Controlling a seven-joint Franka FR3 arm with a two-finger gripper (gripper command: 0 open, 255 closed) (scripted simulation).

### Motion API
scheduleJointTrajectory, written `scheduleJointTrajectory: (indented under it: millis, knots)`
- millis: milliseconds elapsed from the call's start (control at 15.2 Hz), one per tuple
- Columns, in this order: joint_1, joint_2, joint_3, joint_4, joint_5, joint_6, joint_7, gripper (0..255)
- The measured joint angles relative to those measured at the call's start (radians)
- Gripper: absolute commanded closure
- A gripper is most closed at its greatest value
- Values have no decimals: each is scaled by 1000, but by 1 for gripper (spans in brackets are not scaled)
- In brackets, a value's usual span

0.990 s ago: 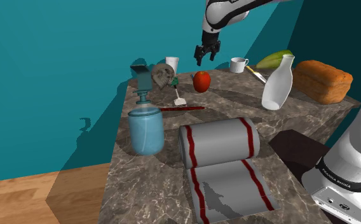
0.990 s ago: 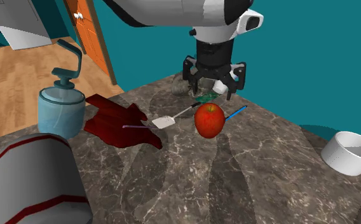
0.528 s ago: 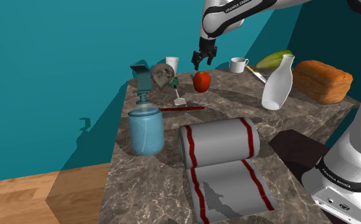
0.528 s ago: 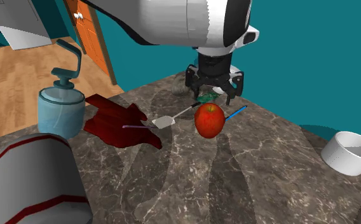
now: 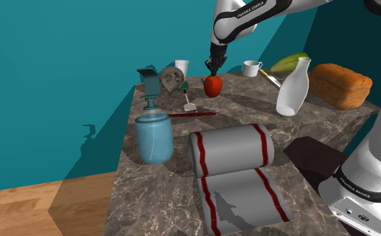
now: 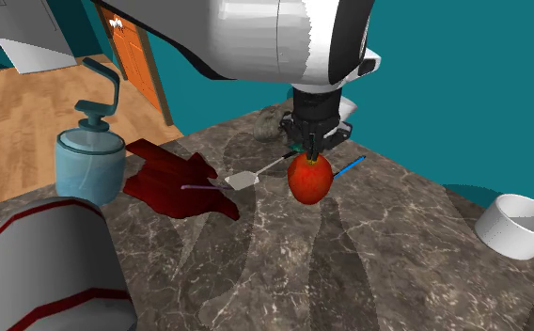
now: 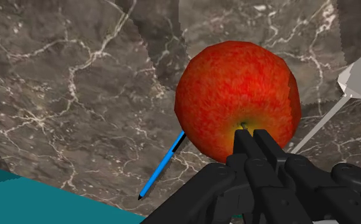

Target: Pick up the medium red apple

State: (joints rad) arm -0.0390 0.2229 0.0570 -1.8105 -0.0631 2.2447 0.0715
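— Straight to the red apple (image 5: 212,86): sitting upright on the bench (image 5: 152,201), stem up, close to the far edge as seen in the shoulder view.

— And right on top of it, the gripper (image 7: 252,143). Closed up, fingers pressed together, tips down on the apple's crown by the stem. Not wrapped around the apple's sides.

— Crowded spot, though. Just beside the apple, a thin blue pen (image 7: 163,165), one end hidden behind the fruit. On the other flank, a white spatula (image 6: 246,177) lying flat, handle running in toward the apple.

— Past the spatula, a red cloth (image 6: 176,179) spread flat. Beyond that, a blue jar (image 5: 154,134) with a handled lid, up against the bench's edge at the shoulder view's left.

— Behind the gripper, a grey lump (image 5: 171,78) and something green (image 6: 298,146), partly covered by the fingers. Can't tell what either is.

— Further along the far edge: a white mug (image 5: 251,68), a tall white bottle (image 5: 294,87), a loaf of bread (image 5: 340,84) by the corner.

— And toward the near edge, a rolled grey towel (image 5: 231,151) with red stripes, well apart from the apple.
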Motion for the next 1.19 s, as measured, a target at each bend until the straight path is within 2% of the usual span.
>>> scheduleJointTrajectory:
  millis: [396,1188]
  knots:
    - [0,-2,0,2,0,-5,0,255]
    - [0,-33,2,118,7,-151,-9,255]
